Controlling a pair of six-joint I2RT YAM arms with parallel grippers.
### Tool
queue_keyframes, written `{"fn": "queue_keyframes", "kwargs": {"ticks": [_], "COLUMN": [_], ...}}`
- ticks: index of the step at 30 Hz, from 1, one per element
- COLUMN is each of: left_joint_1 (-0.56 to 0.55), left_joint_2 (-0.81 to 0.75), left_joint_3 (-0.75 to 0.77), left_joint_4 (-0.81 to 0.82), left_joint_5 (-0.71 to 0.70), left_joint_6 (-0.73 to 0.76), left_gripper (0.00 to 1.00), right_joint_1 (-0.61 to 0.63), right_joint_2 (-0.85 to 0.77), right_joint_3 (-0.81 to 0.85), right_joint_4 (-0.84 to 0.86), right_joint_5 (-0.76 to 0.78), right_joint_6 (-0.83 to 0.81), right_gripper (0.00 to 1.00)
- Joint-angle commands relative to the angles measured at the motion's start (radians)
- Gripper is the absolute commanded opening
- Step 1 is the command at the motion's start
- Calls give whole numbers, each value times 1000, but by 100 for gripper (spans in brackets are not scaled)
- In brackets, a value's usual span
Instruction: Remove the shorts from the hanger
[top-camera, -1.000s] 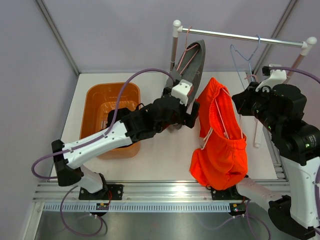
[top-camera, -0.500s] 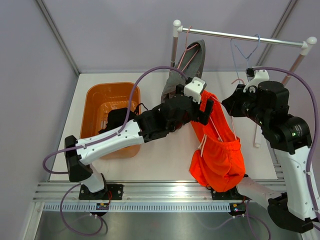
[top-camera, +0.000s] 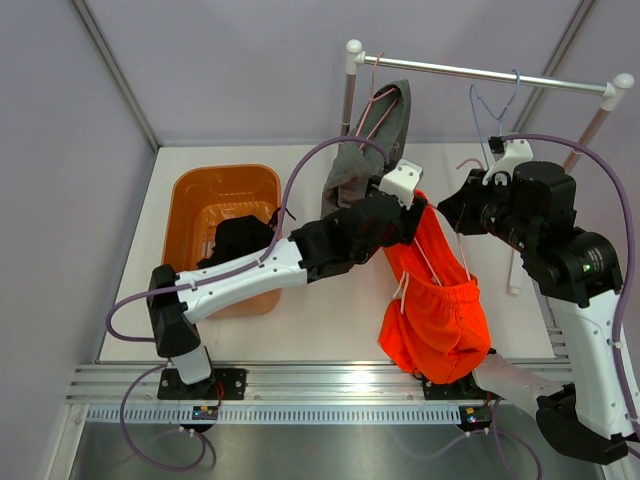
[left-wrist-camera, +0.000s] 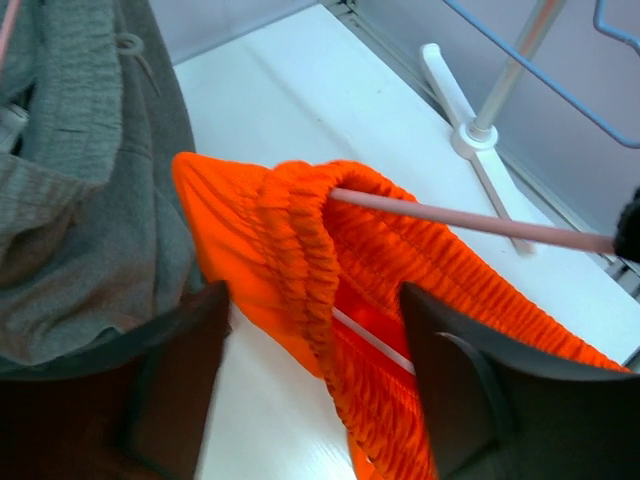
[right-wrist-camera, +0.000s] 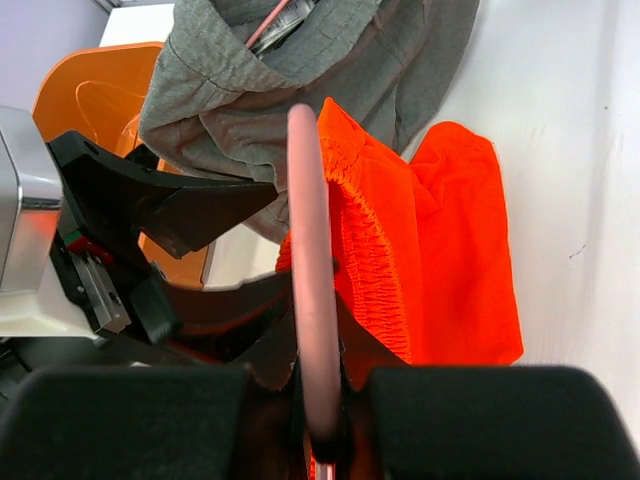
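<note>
Left gripper (left-wrist-camera: 312, 300) has its fingers spread wide, with the elastic waistband of the orange shorts (left-wrist-camera: 270, 230) lying in the gap between them, not pinched. Over the last second this arm has stretched away from the orange bin (top-camera: 200, 180) and across the table (top-camera: 320, 300) to the top of that garment. The right arm has swung in leftward and brought the garment with it.

Right gripper (right-wrist-camera: 315, 400) is clamped on the pink hanger (right-wrist-camera: 305, 230), whose bar runs through the waistband. The orange shorts hang from it over the near right part of the table, their legs bunched low beside the right arm's base.

Inside the orange bin lies a dark heap, the black shorts (top-camera: 240, 240), partly hidden by the left arm. The grey shorts (top-camera: 365, 150) hang from a second hanger on the rail (top-camera: 480, 72) at the back, just beside the orange waistband. A blue hanger (top-camera: 492, 105) hangs further right on the same rail.
</note>
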Motion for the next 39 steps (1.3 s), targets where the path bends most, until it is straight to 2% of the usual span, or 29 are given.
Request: {"fn": "queue_keyframes", "kwargs": {"ticks": [1,3,4,5,10,19,24,32,35,39], "left_joint_1": [-3,0,2,3,22,84,149,213,213,212], "left_joint_2": [14,25,32,37,64,38,38,103,117,84], "left_joint_3": [76,91,99,108,149,174,205,268,263,180], "left_joint_4": [20,2,-6,-17,-63,-64,-58,-79,-89,-61], "left_joint_5": [-94,-106,-110,-111,-112,-202,-196,-92,-60,1], "left_joint_6": [10,21,24,26,24,47,58,70,64,38], "left_gripper": [61,51,38,29,0,0,0,0,0,0], "right_joint_1": [10,10,12,12,12,10,10,10,12,10], "right_joint_2": [-15,-19,-22,-22,-32,-61,-78,-109,-120,-124], "right_joint_3": [50,62,65,76,114,135,139,140,148,163], "right_joint_4": [41,34,29,28,-1,-58,-86,-90,-86,-58], "right_joint_5": [-40,-49,-54,-59,-76,-114,-161,-232,-200,-122], "right_joint_6": [13,10,12,13,12,-7,-18,-22,-21,-8], "right_gripper": [0,0,0,0,0,0,0,0,0,0]}}
